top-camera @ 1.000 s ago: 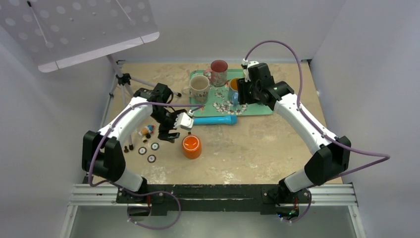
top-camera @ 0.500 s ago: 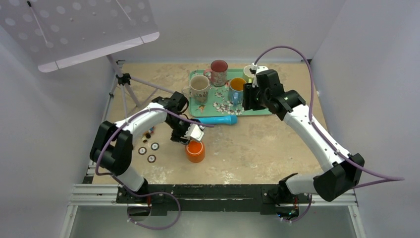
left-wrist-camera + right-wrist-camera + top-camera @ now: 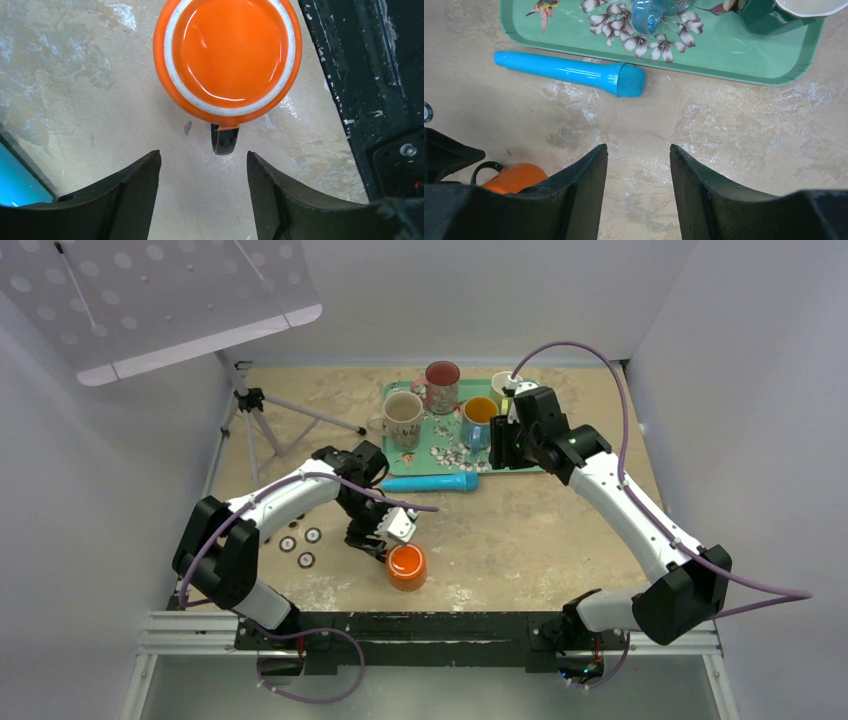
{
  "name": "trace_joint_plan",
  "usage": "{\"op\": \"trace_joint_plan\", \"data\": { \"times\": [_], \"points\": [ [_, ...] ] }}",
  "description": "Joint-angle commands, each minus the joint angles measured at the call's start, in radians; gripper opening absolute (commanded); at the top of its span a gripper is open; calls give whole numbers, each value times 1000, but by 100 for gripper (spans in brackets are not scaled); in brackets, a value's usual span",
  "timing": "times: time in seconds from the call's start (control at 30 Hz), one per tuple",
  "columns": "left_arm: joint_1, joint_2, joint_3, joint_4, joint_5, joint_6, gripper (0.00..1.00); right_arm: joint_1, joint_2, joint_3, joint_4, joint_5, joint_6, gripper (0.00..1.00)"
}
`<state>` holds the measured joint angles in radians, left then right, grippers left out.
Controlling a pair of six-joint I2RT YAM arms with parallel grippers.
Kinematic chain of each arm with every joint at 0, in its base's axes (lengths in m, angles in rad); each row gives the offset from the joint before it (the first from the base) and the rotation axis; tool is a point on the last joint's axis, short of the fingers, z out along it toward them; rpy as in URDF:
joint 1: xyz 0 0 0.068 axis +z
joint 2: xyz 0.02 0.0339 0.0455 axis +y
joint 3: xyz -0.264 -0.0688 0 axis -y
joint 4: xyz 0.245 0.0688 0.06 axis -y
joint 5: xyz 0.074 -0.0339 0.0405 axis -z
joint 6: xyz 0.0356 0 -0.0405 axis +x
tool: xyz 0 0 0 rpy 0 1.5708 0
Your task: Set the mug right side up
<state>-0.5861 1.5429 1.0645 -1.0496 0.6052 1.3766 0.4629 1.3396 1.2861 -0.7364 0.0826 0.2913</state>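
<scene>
The mug [image 3: 227, 60] is seen base-up on the counter [image 3: 520, 530].
Left tool [image 3: 202, 157] is spread wide, empty — mug at 12 o'clock; right tool [image 3: 638, 150] likewise spread, empty.

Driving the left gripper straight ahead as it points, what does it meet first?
Likely the black handle of the orange mug, in line with the open left gripper; depth unclear.

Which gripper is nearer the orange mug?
Left. The left gripper is open beside the orange ceramic mug; the right gripper is far off, by the green floral tray.
</scene>
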Motion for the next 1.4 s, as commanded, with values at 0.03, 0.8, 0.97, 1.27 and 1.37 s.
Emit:
{"op": "trace_joint_plan", "data": {
  "times": [0.03, 0.8, 0.97, 1.27, 1.37],
  "points": [
    [-34, -6, -17, -7, 14, -102, 70, 0, -13, -9, 22, -5, 15, 52],
    [-82, 39, -74, 184, -18, -375, 38, -1, -37, -56, 35, -1, 15, 52],
    [-82, -6, -105, 183, 11, -370, 39, 0, -34, -68, 43, -11, 20, 52],
    [-96, 44, 0, 228, -40, -652, 54, 0, -32, -64, 36, -3, 19, 52],
    [-124, -16, -57, 333, -50, -814, 57, 0, -54, -79, 30, 10, 21, 52]
  ]
}}
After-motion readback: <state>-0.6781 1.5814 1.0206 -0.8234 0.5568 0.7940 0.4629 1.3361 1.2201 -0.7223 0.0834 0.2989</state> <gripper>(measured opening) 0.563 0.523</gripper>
